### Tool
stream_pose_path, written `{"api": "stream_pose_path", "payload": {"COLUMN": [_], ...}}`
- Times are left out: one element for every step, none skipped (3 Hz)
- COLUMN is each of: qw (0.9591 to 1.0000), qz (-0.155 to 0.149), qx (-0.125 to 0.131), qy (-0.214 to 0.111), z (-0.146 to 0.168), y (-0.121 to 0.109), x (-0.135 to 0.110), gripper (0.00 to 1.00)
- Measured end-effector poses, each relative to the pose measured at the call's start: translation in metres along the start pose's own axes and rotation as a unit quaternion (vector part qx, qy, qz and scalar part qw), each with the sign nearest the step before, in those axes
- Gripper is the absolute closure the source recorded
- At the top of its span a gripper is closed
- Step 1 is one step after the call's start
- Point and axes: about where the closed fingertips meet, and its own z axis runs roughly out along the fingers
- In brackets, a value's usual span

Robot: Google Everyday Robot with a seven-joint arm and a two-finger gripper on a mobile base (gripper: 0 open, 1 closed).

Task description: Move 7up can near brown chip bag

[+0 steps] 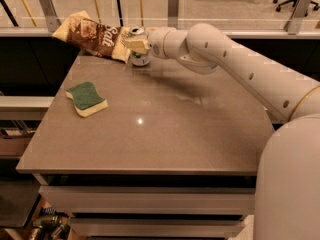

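The 7up can (140,58) stands upright at the far edge of the table, its silver top showing and its green band near the base. The brown chip bag (95,36) lies just left of it, its cream end touching or nearly touching the can. My gripper (136,45) reaches in from the right at the end of the white arm and sits around the can's upper part, hiding its middle.
A green-and-cream sponge (87,98) lies on the left part of the grey-brown table (165,134). A rail with posts runs behind the table's far edge. My white base (290,184) fills the lower right.
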Motion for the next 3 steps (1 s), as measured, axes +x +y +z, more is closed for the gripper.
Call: {"api": "stream_pose_path", "payload": {"qw": [1.0,1.0,1.0], "qz": [0.0,0.0,0.0], "qx": [-0.002,-0.004,-0.004], "qy": [0.0,0.0,0.0], "z": [0.0019,0.0038,0.0038], "y": [0.0022,0.0043,0.0044], "x": [0.0,0.0,-0.0001], "gripper": [0.12,0.0,0.0]}}
